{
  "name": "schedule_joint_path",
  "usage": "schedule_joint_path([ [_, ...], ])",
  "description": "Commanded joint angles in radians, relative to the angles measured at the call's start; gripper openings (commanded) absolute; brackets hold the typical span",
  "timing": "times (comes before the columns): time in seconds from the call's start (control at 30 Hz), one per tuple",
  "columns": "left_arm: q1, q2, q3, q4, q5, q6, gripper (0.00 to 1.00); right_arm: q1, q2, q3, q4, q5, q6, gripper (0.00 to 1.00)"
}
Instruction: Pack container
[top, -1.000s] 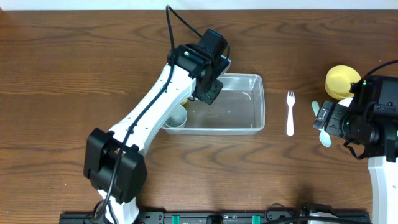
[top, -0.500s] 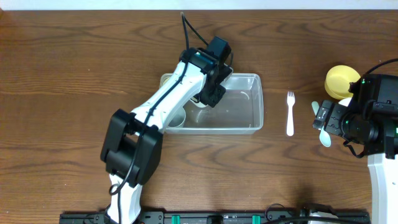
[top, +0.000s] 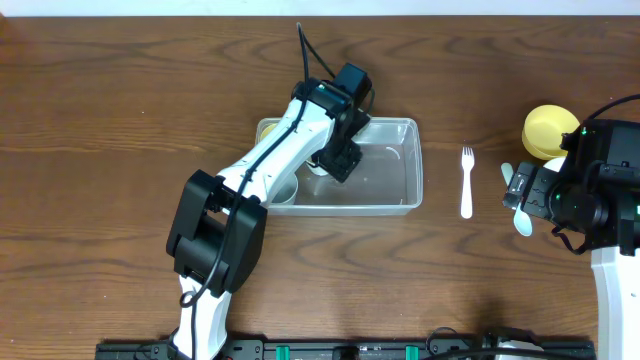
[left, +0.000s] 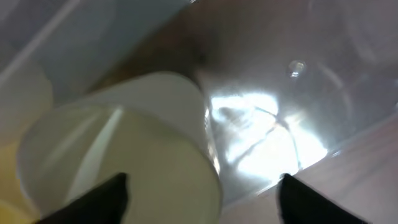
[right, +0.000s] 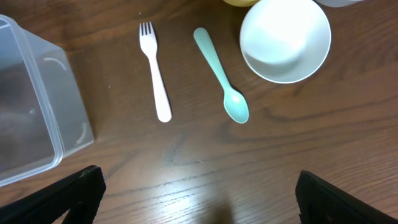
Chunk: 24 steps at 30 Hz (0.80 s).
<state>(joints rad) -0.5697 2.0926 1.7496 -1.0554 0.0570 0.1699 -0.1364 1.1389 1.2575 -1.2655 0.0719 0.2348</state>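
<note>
The clear container (top: 414, 168) lies mid-table, and my left arm reaches into it from above. My left gripper (top: 338, 160) hangs open well above its floor. The left wrist view shows its fingertips (left: 109, 198) wide apart, with a white cup (left: 149, 124) standing below and ahead of them, not pinched. The container's clear floor (left: 336, 68) glints to the right. A second cup (top: 283, 190) sits in the container's near left corner. My right gripper (top: 520, 190) is open over bare table (right: 199, 186), holding nothing.
Right of the container lie a white fork (top: 466, 182) (right: 155, 74) and a teal spoon (right: 221, 76). A white bowl (right: 286, 40) and a yellow bowl (top: 548, 128) stand at the right edge, partly under my right arm.
My left gripper has opened and let go of the white cup inside the container. Its arm has come down a little. The right arm has not moved.
</note>
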Motion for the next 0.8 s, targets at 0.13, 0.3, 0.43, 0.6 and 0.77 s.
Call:
schedule_joint_path([
  [0.13, 0.015, -0.113, 0.119, -0.039, -0.024, -0.084, 0.93, -0.007, 0.000, 0.014, -0.025, 0.006, 0.006, 0.99],
  [0.3, 0.079, -0.270, 0.119, -0.057, -0.024, -0.177, 0.97, -0.007, 0.000, 0.014, -0.068, 0.002, -0.007, 0.99],
  [0.43, 0.191, -0.383, 0.119, -0.115, -0.024, -0.285, 0.99, -0.007, 0.000, 0.014, -0.074, 0.002, -0.007, 0.99],
  [0.6, 0.364, -0.461, 0.103, -0.202, -0.015, -0.359, 0.98, -0.007, 0.000, 0.014, -0.064, -0.017, -0.053, 0.99],
  [0.77, 0.485, -0.496, 0.004, -0.206, -0.012, -0.360, 0.98, -0.008, 0.039, 0.022, 0.050, -0.033, -0.102, 0.96],
])
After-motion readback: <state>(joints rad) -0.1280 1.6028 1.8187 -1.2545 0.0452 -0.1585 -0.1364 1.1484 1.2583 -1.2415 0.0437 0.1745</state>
